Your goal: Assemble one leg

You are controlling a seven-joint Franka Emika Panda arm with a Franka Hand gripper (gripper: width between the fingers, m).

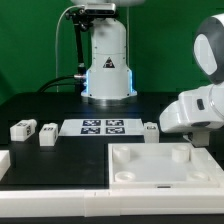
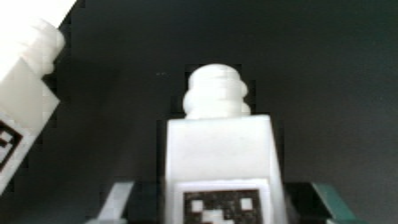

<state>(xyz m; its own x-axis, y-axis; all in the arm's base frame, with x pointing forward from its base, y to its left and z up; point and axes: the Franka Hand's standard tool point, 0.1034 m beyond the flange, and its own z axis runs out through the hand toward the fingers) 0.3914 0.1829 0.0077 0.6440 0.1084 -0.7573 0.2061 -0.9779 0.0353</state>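
Note:
In the wrist view a white leg (image 2: 221, 150) sits between my fingers, its black-and-white tag facing the camera and its ridged tip (image 2: 217, 90) pointing away. My gripper (image 2: 221, 200) is shut on it, with one finger (image 2: 121, 200) on each side. In the exterior view the gripper (image 1: 200, 135) hangs at the right, over the far right corner of the large white tray (image 1: 112, 165); the held leg shows there as a white block under the fingers. Three more legs lie on the black table: two at the left (image 1: 22, 129) (image 1: 46, 135) and one (image 1: 150, 131) beside the marker board.
The marker board (image 1: 103, 126) lies at mid-table in front of the robot base (image 1: 107, 70). A white block (image 1: 5, 165) sits at the front left edge. In the wrist view a white part with a tag (image 2: 27, 80) lies close beside the held leg.

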